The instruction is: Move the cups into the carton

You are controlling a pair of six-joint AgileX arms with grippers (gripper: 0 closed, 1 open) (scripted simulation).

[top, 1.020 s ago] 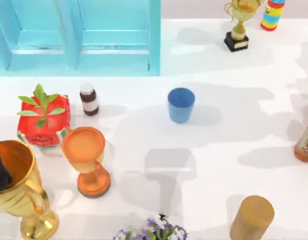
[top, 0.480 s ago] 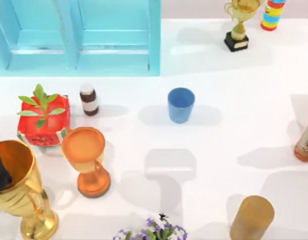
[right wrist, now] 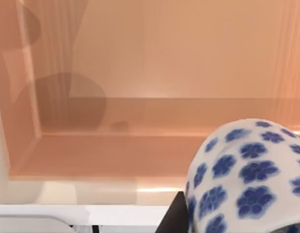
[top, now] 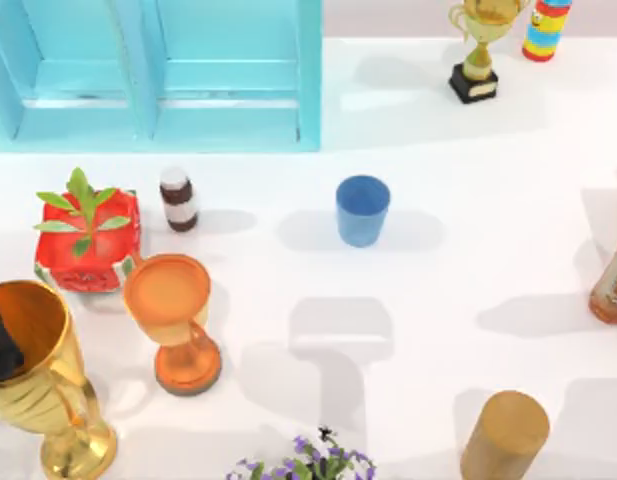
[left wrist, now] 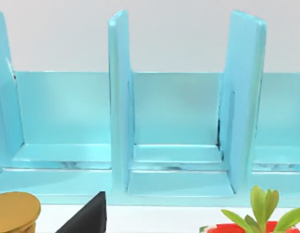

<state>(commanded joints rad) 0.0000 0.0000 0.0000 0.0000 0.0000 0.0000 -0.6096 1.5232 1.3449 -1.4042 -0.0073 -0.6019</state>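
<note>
White cup with dark-blue flowers [right wrist: 247, 174]: up in the air, right in front of the open tan carton [right wrist: 91, 155], far off to the right of the see-through blue shelf [top: 228, 120].
Right claw [right wrist: 181, 218]: looks pinched on the flowered cup, with a dark bit pressed to its side.
Plain blue cup [top: 363, 210]: upright on the white table [top: 468, 260], near the shelf's right corner, alone, same spot as a second ago.
Left claw [left wrist: 89, 218]: parked facing the shelf, well apart from it, next to the big gold trophy [top: 38, 380]; open or closed, cannot tell.
Just changed: big grey shadow around the blue cup gone small and slid off to the right, away from the shelf.
Meaning: right arm likely swung over to the carton with the flowered cup.
Done so far: flowered cup almost in, not let go yet.
Left to do: drop the flowered cup inside, then fetch the blue cup.
</note>
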